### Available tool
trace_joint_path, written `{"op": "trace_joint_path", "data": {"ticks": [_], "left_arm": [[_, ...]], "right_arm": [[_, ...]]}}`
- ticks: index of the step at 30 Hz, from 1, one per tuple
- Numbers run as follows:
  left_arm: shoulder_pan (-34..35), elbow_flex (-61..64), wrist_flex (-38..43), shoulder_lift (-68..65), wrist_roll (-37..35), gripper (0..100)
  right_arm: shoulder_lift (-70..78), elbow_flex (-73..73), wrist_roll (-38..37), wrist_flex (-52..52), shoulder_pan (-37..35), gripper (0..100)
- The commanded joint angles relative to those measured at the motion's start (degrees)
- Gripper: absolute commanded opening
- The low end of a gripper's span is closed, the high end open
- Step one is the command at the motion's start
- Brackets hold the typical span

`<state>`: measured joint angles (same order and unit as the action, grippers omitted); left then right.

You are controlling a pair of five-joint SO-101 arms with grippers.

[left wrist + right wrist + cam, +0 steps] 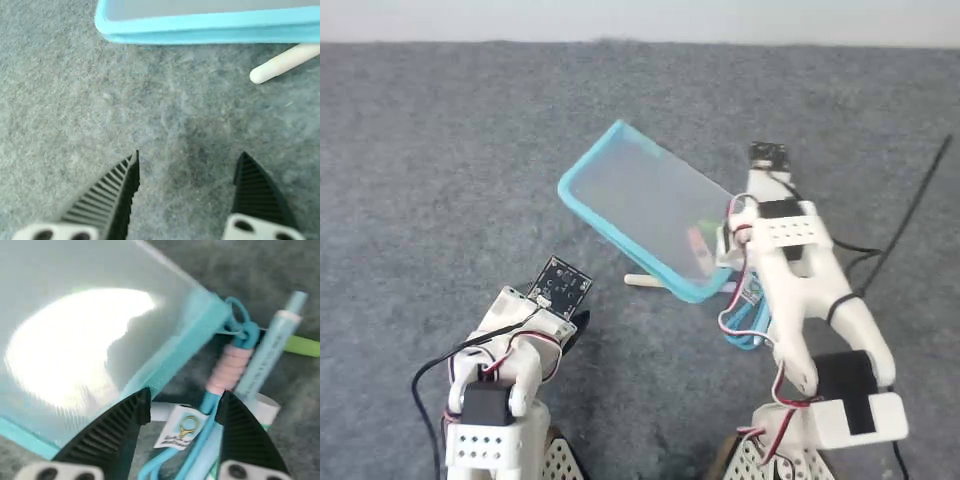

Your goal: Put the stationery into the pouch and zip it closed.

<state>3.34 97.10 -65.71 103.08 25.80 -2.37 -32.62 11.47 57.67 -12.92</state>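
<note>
Right tool [185, 392] hangs spread over the pull cord [227, 370] at the pouch [640, 205] corner, with pens [270, 355] loose beside it on the bench [440, 150]. Left tool [190, 153] is spread too, near a white stick [282, 62]. Loading looks unfinished, so the next move is to pinch a pen and feed it inside.

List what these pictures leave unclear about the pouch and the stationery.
- Whether the pouch is zipped: in the high view the right arm covers that corner, and the right wrist view is blurred there.
- The coloured shapes inside it: too small in the high view to identify through the mesh.
- The white stick: in the left wrist view the rest runs under the pouch, so pen or pencil is unclear.
- The green item: cut off by the right wrist view's edge.
</note>
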Motion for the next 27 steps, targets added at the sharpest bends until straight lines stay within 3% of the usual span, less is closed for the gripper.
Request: {"op": "trace_joint_path", "data": {"ticks": [1, 8, 13, 27], "left_arm": [[-0.26, -0.48, -0.26, 1.67, 0.44, 29], [-0.26, -0.48, -0.26, 1.67, 0.44, 29], [-0.26, -0.48, -0.26, 1.67, 0.44, 29], [-0.26, -0.48, -0.26, 1.67, 0.44, 29]], "right_arm": [[-0.75, 2.55, 0.26, -0.57, -4.53, 22.1], [-11.65, 2.2, -1.67, 2.68, -4.79, 22.2], [-20.97, -0.18, -2.37, 3.03, -0.4, 22.1], [0.57, 3.78, -2.81, -1.1, 6.29, 22.0]]}}
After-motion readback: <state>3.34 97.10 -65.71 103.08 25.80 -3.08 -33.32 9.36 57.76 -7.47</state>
